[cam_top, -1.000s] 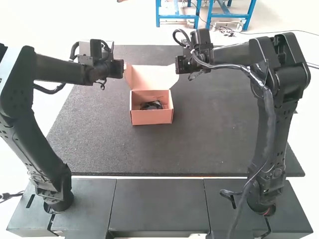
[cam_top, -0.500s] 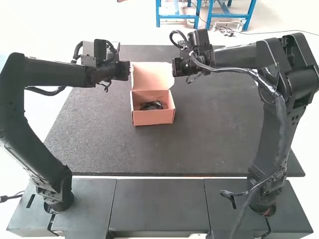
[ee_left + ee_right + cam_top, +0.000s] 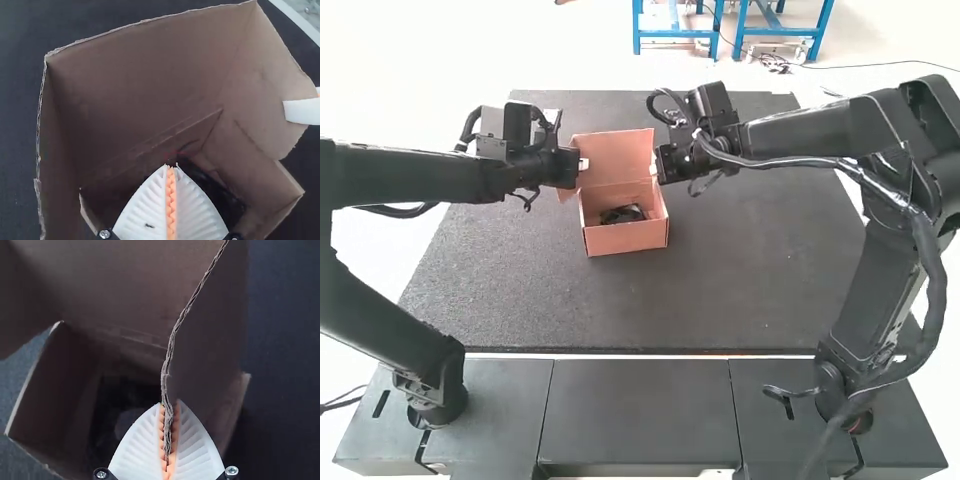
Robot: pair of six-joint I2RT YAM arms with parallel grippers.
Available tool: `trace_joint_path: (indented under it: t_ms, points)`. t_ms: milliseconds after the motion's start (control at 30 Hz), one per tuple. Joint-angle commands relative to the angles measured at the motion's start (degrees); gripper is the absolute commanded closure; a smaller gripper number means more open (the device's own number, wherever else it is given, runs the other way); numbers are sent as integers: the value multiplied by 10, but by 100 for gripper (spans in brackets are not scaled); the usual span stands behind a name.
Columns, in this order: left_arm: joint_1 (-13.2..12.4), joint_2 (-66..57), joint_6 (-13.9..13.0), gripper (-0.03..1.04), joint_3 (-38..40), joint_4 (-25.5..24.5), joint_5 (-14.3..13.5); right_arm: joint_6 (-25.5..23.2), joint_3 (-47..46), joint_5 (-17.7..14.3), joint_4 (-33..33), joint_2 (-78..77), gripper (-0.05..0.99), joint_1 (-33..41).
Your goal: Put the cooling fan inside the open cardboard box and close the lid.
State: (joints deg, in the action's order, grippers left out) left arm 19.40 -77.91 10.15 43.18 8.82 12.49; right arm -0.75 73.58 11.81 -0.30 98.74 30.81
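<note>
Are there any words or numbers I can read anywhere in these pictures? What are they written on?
None can be read.
The cardboard box and its lid are plain brown, inside and out.
The cooling fan in the box is dark and too small to show any label.
The black mat carries no print or sign.

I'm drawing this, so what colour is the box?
The cardboard box is plain light pinkish brown; the high view shows it best.
</note>
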Motion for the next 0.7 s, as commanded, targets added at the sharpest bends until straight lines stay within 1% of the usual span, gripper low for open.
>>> trace_joint_path:
  t_ms: [0,200,333,433,600,667]
  points:
    - [2,29,-7,94,-8,-1,8,-13,-25,23,2,-24,93,23]
    - [-1,49,-7,94,-11,-9,8,-19,-55,23,13,-42,93,36]
    - [-1,56,-4,94,5,-11,8,-29,-57,23,35,-43,93,32]
    - [-3,55,-4,94,20,-17,8,-36,-48,22,61,-41,93,30]
    - [-5,53,-6,93,34,-23,7,-34,-5,22,56,-26,93,23]
    - [-10,53,-7,93,38,-25,8,-34,8,22,54,-19,93,18]
